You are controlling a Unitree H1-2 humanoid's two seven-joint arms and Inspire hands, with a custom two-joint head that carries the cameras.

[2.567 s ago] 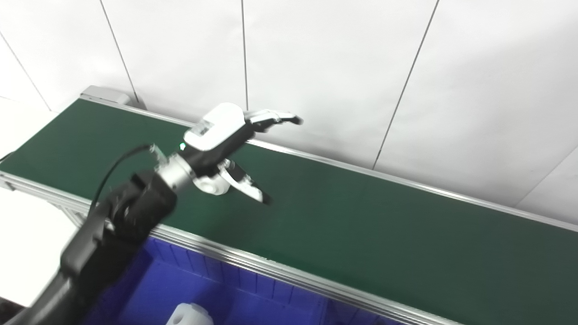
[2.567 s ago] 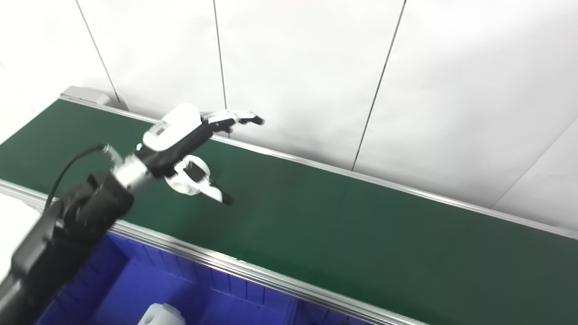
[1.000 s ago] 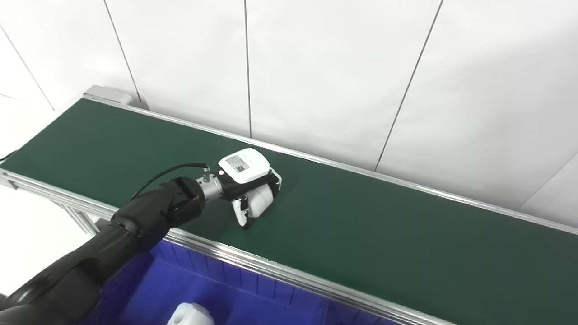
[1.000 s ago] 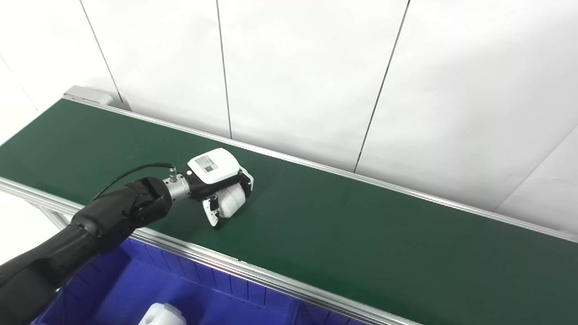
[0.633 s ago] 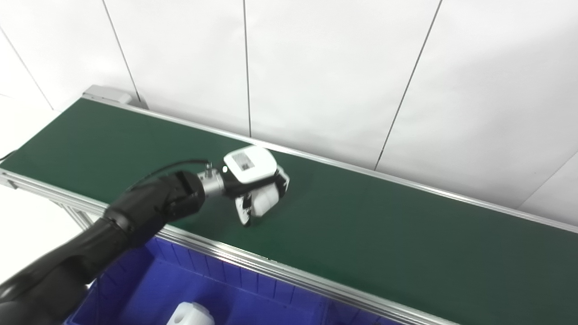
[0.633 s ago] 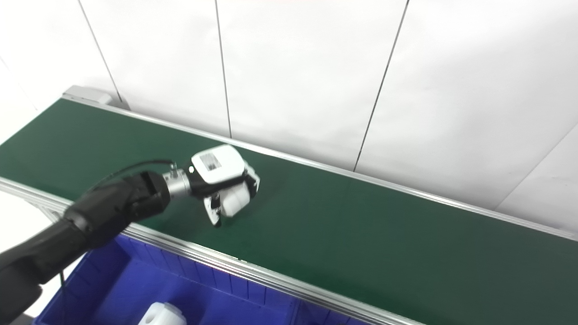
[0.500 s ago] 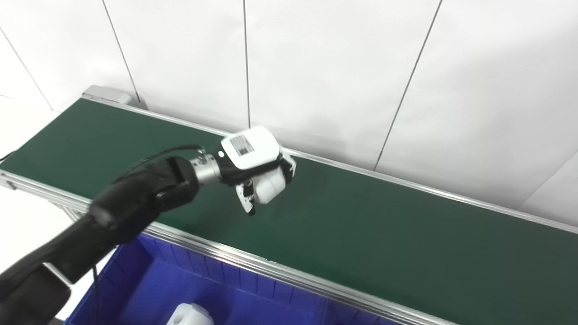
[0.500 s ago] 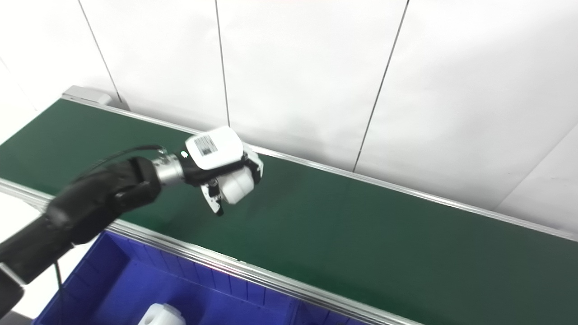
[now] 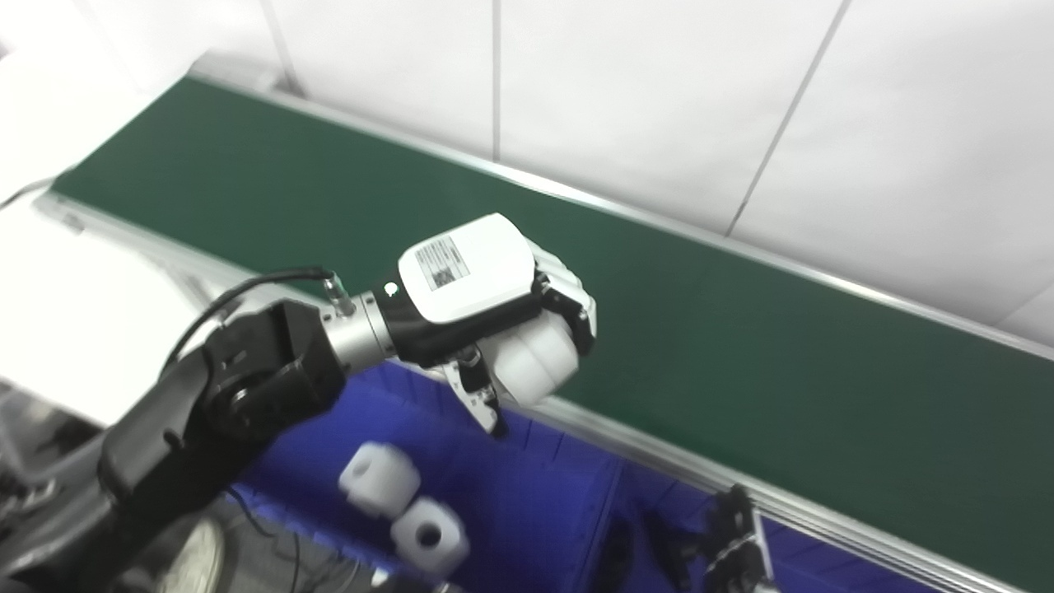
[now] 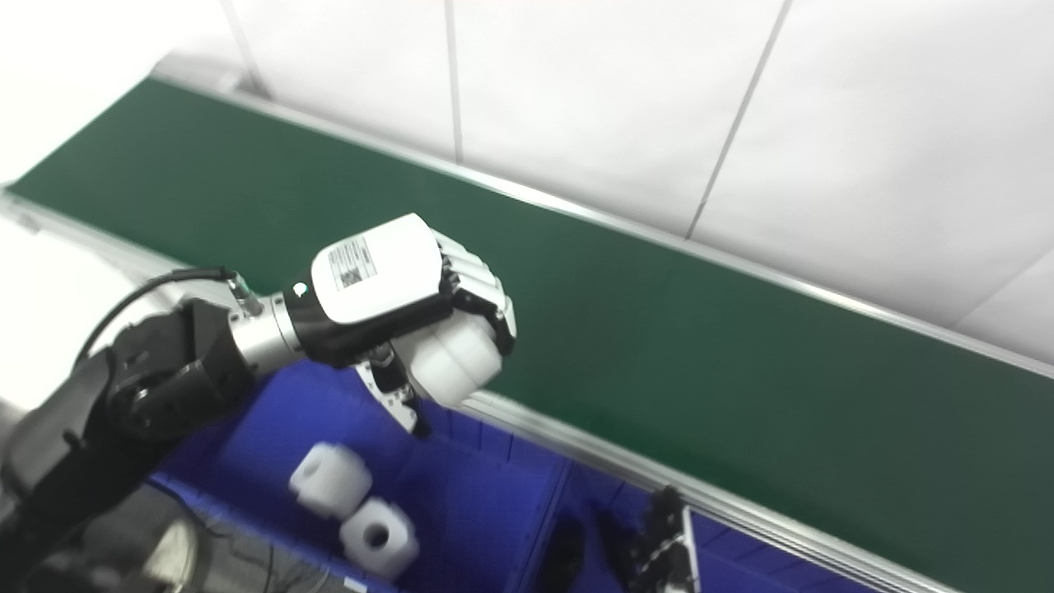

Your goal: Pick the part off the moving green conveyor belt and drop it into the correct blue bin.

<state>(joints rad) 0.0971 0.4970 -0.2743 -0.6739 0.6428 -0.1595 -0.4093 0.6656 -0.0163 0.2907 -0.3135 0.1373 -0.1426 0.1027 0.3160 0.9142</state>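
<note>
My left hand (image 9: 482, 301) is shut on a white cylindrical part (image 9: 537, 364), its fingers curled over the top and the thumb beneath. The hand and part hang above the near rail of the green conveyor belt (image 9: 741, 346), over the far edge of the left blue bin (image 9: 527, 494). The same part (image 10: 454, 354) shows in the right eye view, lifted off the belt. My right hand is at the bottom of both views.
Two white cylindrical parts (image 9: 380, 480) (image 9: 428, 539) lie in the left blue bin. Right of a blue divider (image 9: 608, 519), my dark, blurred right hand is over a second compartment. A white panelled wall (image 9: 659, 99) backs the belt.
My left hand has lifted the white part off the belt and drawn it back toward me, over the bin's edge. The camera has tilted down, bringing more of the bins into view.
</note>
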